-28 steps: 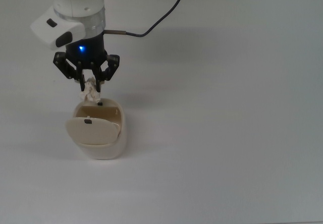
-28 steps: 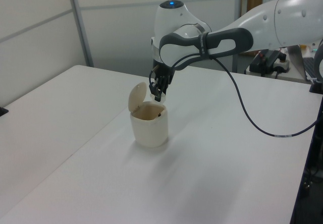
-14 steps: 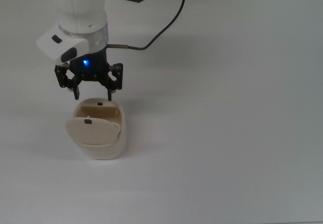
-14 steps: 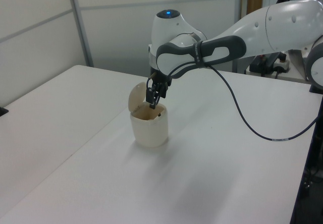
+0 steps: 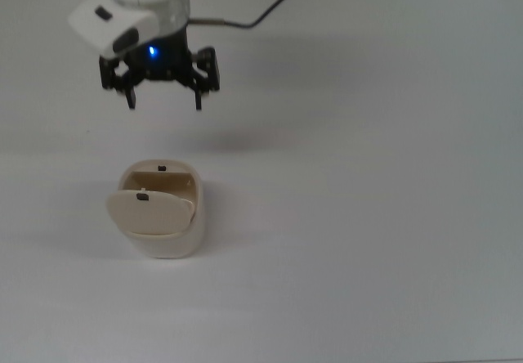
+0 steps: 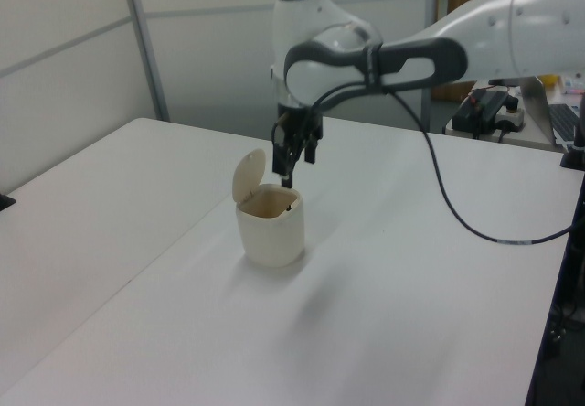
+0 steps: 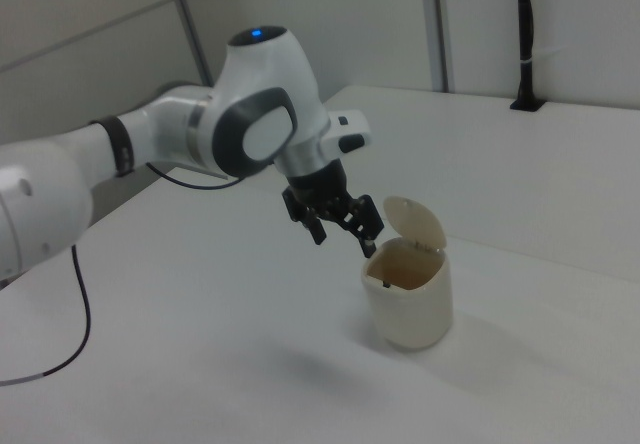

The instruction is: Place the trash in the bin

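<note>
1. The bin (image 5: 159,216) is a small cream-beige tub with rounded walls, standing on the white surface (image 5: 368,216). Its swing flap lid (image 5: 149,213) is tipped up and open, with a small dark mark on it and another on the inner rim.
2. In the left view the lid stands up on the left view's left of the mouth; in the right view it stands on the right view's right side. The brownish inside shows in all three views, and I cannot see the trash anywhere, in the bin or out of it.
3. The bin stands upright, its long axis vertical and its mouth facing up.
4. My jaws (image 5: 163,101) are spread wide and hold nothing; the two dark fingers (image 5: 131,100) point down with a clear gap between them.
5. I hang above the surface, apart from the bin: in the top view I sit above it in the picture, and in the left view my fingertips are just over its far rim without touching.
6. My white arm (image 6: 384,49) reaches in from the left view's right, wrist bent downward, a blue light (image 5: 152,51) glowing at the wrist, and a dark cable (image 6: 457,205) trailing away behind.
</note>
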Available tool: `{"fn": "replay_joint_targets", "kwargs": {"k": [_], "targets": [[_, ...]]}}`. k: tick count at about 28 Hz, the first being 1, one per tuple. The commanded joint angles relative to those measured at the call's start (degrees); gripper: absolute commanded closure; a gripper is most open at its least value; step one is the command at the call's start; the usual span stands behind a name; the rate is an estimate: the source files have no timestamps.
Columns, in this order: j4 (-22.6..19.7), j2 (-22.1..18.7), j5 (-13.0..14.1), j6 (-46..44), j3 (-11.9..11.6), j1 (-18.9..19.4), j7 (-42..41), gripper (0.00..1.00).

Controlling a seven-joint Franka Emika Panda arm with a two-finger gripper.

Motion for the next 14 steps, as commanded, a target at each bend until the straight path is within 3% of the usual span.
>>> {"fn": "replay_joint_targets", "kwargs": {"k": [1, 8, 14], "targets": [[-1.0, -5.8, 0.1, -7.0, -0.6, -0.3, 0.5, 0.00], [-1.0, -11.0, 0.2, -14.3, -0.7, -1.2, 0.8, 0.00], [-1.0, -11.5, 0.3, -18.2, 0.0, -0.9, 1.0, 0.00]]}}
